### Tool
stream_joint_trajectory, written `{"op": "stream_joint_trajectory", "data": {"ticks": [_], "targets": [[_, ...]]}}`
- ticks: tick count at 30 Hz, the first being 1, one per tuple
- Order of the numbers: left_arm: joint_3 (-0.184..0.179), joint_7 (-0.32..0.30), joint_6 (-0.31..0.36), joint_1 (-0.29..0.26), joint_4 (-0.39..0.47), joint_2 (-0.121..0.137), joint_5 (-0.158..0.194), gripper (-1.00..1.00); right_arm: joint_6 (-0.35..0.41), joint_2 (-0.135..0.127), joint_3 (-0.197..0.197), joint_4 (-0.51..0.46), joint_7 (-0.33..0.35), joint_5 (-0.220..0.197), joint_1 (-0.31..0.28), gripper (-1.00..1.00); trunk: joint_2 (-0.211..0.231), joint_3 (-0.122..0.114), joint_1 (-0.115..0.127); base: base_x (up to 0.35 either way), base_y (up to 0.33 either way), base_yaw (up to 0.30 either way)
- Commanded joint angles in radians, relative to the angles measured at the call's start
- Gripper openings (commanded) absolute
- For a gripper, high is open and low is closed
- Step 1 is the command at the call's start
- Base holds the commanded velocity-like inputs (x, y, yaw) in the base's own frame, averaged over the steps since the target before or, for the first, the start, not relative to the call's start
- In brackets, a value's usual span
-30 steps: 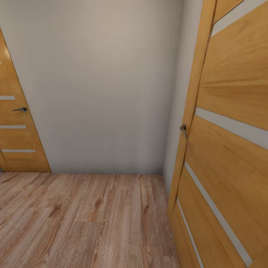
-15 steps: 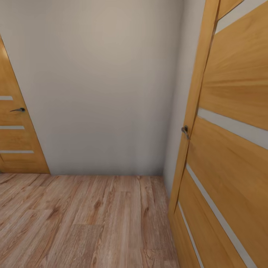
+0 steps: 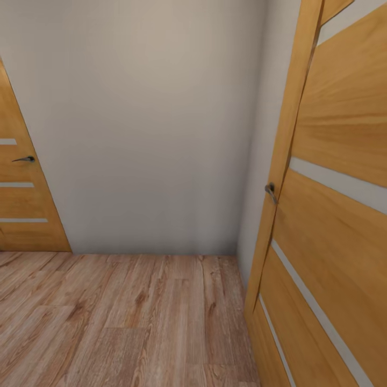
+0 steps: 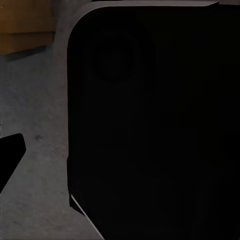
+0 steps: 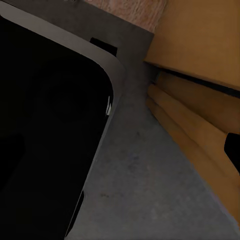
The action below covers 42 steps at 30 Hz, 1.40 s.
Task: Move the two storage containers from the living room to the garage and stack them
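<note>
Jaws: state cannot be told, either arm | containers: unseen | change: camera crept toward right door [image 3: 333, 215] at 3 o'clock, handle [image 3: 270, 191] drifting rightward | meaning: robot in transit over wood-plank floor [image 3: 123, 317], carrying unconfirmed.

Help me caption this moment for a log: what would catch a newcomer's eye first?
The big orange-wood door with pale slits, close at the head view's right, its handle at mid height. A second such door stands at the left, a plain white wall between them, above light wood-plank flooring.
</note>
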<state>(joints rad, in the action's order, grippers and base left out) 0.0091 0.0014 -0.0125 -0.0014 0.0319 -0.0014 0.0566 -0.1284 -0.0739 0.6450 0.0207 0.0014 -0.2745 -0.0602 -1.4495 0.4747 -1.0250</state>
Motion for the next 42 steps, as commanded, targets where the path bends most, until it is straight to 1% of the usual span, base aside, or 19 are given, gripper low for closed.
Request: {"op": "stream_joint_trajectory", "data": {"ticks": [1,6,17,28,42], "targets": [[0.000,0.000,-0.001,0.000,0.000,0.000,0.006,1.00,-0.005,0.000,0.009,0.002,0.000,-0.009,-0.001,1.00,-0.001,0.001,0.000,-0.011,0.177,0.000],[0.001,0.000,-0.001,0.000,0.000,0.000,0.006,1.00,-0.005,0.000,0.008,0.002,0.000,-0.009,-0.001,1.00,-0.001,0.001,0.000,-0.005,0.091,0.000],[0.002,0.000,-0.001,0.000,0.000,0.000,0.005,1.00,-0.005,0.000,0.008,0.002,0.000,-0.009,-0.001,1.00,-0.001,0.001,0.000,0.002,0.008,0.000],[0.002,0.000,-0.001,0.000,0.000,0.000,0.005,1.00,-0.005,0.000,0.009,0.001,0.000,-0.009,-0.001,1.00,-0.001,0.001,0.000,0.196,0.000,0.000],[0.002,0.000,-0.001,0.000,0.000,0.000,0.005,1.00,-0.005,0.000,0.009,0.002,0.000,-0.009,-0.001,1.00,-0.001,0.001,0.000,0.011,0.000,0.000]]}}
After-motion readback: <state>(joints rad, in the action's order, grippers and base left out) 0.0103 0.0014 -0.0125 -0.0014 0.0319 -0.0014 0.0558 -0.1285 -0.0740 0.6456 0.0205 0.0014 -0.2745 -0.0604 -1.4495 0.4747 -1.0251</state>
